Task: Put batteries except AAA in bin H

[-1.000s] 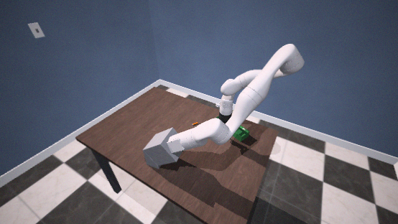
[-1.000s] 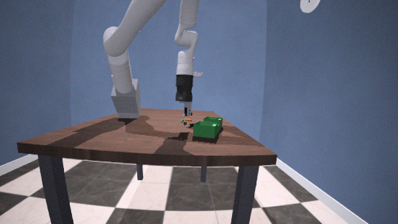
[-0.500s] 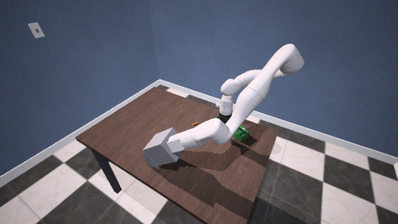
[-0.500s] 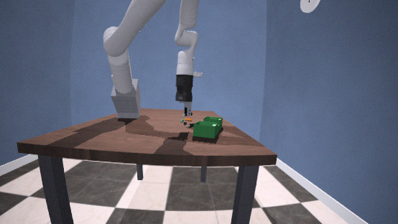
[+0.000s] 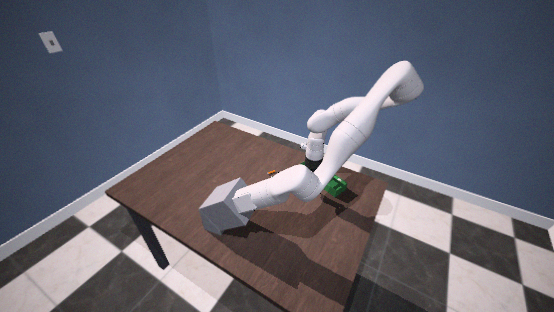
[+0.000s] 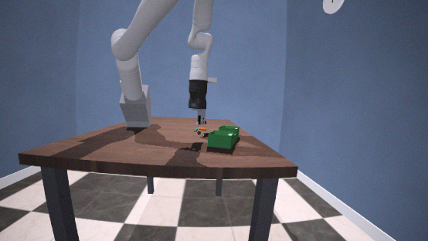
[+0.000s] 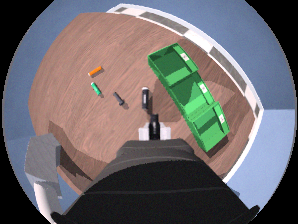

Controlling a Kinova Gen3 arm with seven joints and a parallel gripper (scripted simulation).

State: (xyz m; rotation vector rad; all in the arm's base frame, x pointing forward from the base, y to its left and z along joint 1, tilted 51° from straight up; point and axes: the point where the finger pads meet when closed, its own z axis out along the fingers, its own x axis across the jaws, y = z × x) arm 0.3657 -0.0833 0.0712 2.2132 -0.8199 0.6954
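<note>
My gripper (image 7: 154,128) (image 6: 201,122) is above the table, left of the bins in the wrist view. Its fingers stand close together and look shut on a slim dark thing, which looks like a battery; its type is unreadable. A black battery (image 7: 145,98) (image 6: 205,135) with a light end lies just beyond the fingertips. A dark grey slim thing (image 7: 118,98) with a wider end, a green battery-like cylinder (image 7: 96,89) (image 6: 196,130) and an orange one (image 7: 95,71) (image 6: 202,128) (image 5: 271,172) lie farther left. Three green bins stand in a row; their letters are unreadable.
The bins' row shows in the wrist view with an upper bin (image 7: 161,55), a middle one and a lower one (image 7: 201,139). The grey arm base (image 7: 42,157) (image 5: 224,207) (image 6: 136,110) stands on the brown table (image 5: 185,160) (image 6: 116,154).
</note>
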